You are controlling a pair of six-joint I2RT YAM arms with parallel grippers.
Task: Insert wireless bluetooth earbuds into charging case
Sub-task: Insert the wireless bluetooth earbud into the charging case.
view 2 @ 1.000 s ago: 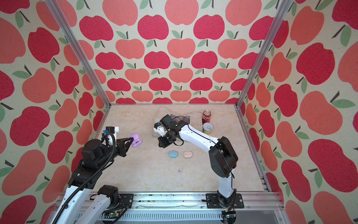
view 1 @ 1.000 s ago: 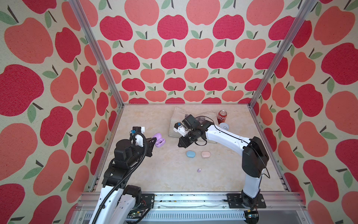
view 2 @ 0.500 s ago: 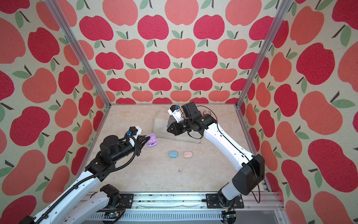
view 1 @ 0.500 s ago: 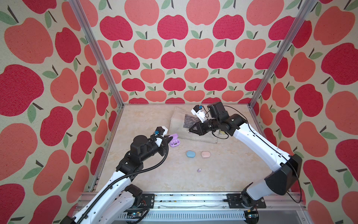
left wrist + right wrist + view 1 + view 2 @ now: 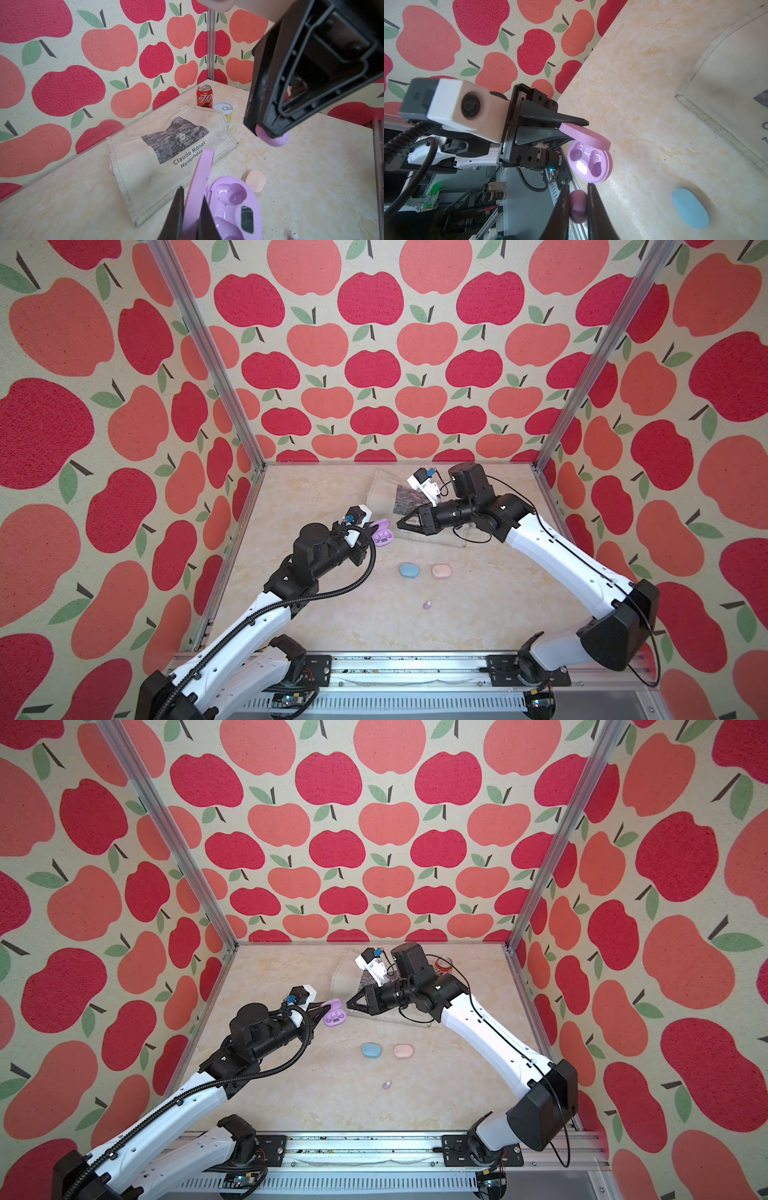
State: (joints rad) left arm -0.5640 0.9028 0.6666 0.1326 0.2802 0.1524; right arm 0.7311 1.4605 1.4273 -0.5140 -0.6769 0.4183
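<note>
Beside the open lilac case (image 5: 382, 533): a lilac earbud (image 5: 578, 204) pinched by the right fingers (image 5: 560, 207).
Left fingers (image 5: 560, 119) clamp its raised lid (image 5: 583, 135); a second lilac earbud (image 5: 427, 605) lies on the counter (image 5: 332, 626), well apart.

You can read "Claude Monet" over "Nymphéas" in dark print under the grey picture on the bag (image 5: 145, 166), plainly in the left wrist view. In a top view only "ude" of it shows, just beside the right hand (image 5: 400, 524). The red can (image 5: 204, 97) bears white Chinese characters, seemingly 可口.
</note>
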